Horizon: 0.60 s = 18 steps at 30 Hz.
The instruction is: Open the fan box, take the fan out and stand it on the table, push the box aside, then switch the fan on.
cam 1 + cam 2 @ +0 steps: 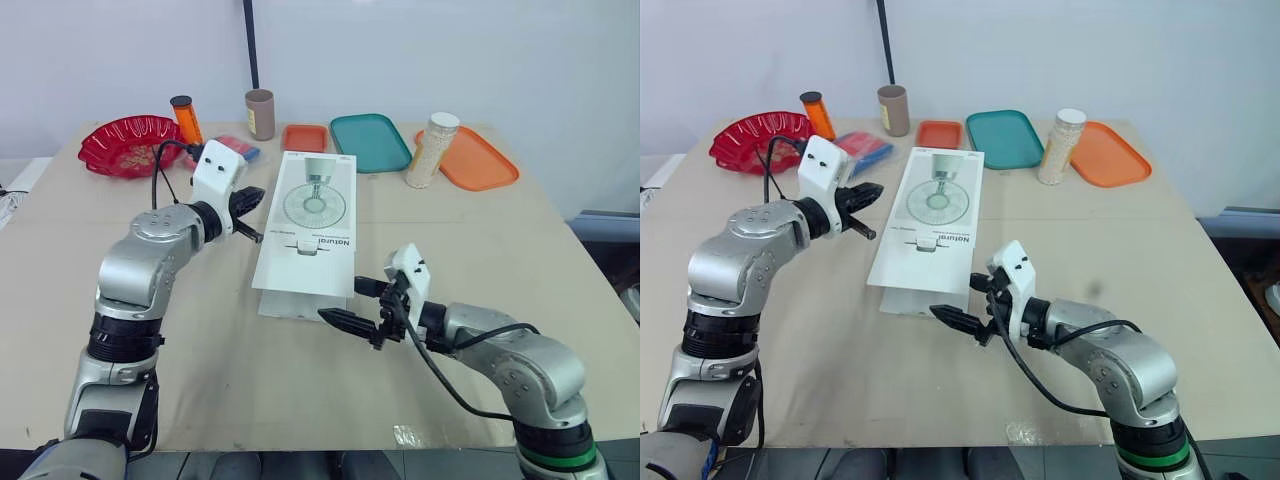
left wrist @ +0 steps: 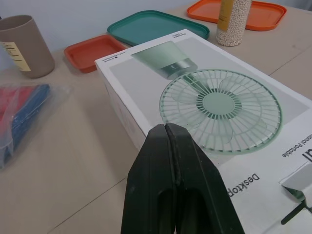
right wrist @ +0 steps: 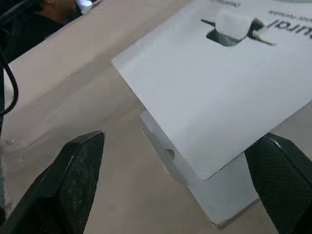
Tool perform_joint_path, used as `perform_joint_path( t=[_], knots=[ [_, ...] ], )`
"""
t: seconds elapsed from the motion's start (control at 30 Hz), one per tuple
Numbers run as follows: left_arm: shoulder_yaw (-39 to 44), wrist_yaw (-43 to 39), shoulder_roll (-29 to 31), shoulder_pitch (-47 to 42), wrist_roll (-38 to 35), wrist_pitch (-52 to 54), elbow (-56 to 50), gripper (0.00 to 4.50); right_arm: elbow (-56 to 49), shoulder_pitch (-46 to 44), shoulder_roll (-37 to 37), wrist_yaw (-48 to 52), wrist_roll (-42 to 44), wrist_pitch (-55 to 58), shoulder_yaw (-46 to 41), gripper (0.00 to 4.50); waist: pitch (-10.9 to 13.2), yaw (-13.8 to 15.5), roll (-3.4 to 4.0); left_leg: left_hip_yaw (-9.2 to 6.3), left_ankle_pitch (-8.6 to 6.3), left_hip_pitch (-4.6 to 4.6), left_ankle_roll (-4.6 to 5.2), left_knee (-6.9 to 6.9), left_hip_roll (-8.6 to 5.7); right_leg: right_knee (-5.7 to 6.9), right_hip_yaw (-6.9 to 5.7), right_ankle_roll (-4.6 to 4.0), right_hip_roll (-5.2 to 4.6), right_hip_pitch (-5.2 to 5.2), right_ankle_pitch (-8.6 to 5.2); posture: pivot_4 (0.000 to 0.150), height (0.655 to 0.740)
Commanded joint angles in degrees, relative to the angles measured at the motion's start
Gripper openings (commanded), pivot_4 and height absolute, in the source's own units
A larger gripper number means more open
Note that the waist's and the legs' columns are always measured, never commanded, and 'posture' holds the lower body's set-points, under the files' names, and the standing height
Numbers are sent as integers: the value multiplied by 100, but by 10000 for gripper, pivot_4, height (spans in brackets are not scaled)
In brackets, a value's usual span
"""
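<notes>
Probably a test lab: plain white wall [image 1: 450,50], a beige table [image 1: 250,390] with a teal tray [image 1: 370,141], a cup [image 1: 260,114] and a red bowl [image 1: 128,146] along its far edge.

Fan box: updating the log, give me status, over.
Left gripper shut, left of fan box. Right gripper open at near flap. Box flat, flap looks ajar, fan not out. Nothing blocking.

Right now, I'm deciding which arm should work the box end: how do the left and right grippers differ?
The left gripper is shut, fingers pressed together; the right gripper is open wide. The left gripper sits at the left long edge of the fan box, beside the printed fan; the right gripper faces the box's near end. Both are black, two-fingered, and hold nothing.
</notes>
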Motion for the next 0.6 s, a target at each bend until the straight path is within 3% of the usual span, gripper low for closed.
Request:
perform_joint_path(
  t=[0.03,0.6],
  knots=[
    [409,-136,362,437,-84,-77,-472,392,-250,-422,136,-59,604,-76,-391,45000,1,4,1,0,0,0,0,0,0,0,0,0,0,0,0,1500,7400],
    [447,206,343,604,-205,28,-744,392,1643,-1589,541,-576,-763,-1110,536,45000,2,10,-1,0,1,-2,-1,0,2,1,-3,-3,1,-3,2,1500,7400]
  ],
)
